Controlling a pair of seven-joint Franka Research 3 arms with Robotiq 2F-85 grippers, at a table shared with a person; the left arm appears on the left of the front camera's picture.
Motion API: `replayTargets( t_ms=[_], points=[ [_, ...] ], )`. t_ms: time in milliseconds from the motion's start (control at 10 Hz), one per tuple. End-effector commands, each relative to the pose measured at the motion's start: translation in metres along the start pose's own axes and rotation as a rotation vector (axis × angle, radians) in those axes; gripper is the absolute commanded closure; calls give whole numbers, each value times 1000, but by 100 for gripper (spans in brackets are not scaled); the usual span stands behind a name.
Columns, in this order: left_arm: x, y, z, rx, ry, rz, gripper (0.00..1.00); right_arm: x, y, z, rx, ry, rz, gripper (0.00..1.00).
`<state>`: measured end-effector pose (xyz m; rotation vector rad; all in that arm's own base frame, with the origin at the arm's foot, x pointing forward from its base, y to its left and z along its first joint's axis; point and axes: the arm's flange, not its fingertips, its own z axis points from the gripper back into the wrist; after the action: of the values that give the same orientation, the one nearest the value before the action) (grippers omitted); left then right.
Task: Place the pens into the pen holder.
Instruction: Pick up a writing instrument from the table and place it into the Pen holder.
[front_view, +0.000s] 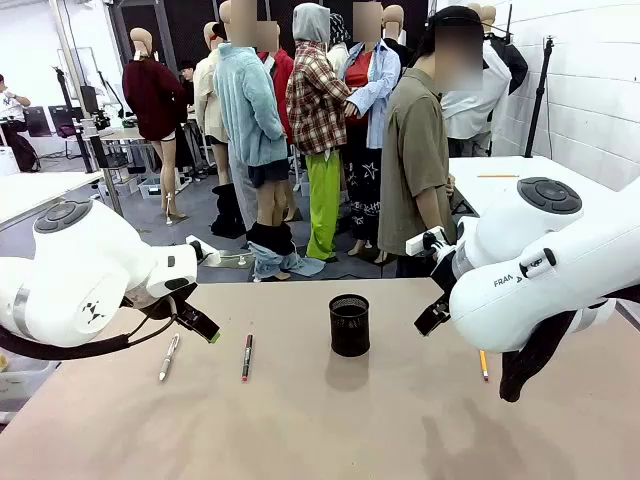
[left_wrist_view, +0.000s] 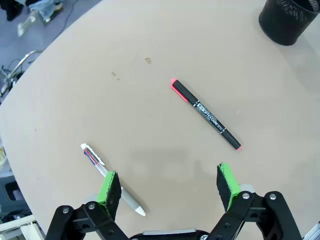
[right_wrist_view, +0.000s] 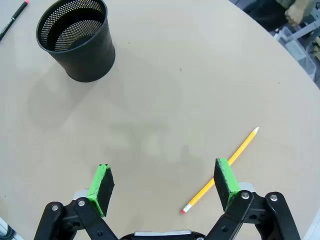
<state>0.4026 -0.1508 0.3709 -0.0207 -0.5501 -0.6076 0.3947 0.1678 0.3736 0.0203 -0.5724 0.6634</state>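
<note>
The black mesh pen holder stands upright at the table's middle, with nothing in it. To its left lie the dark pen with red ends and the silver-grey pen. The orange-yellow pen lies to its right. My left gripper hovers open above the silver-grey pen, whose middle runs behind one finger; the dark pen lies beyond it. My right gripper is open over bare table, with the orange-yellow pen beside its right finger.
A person in an olive shirt stands at the table's far edge, hands off the table. The tan tabletop has free room in front of the holder. A white table stands behind at the right.
</note>
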Motion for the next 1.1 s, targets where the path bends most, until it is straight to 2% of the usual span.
replayTargets(
  t_ms=[0,700,1000],
  points=[
    [0,0,0,0,-1,0,0,0,0,0,0,0,0,0],
    [0,-1,0,0,0,-3,0,0,0,0,0,0,0,0],
    [11,29,-9,72,121,198,0,0,0,0,0,0,0,0]
  ],
)
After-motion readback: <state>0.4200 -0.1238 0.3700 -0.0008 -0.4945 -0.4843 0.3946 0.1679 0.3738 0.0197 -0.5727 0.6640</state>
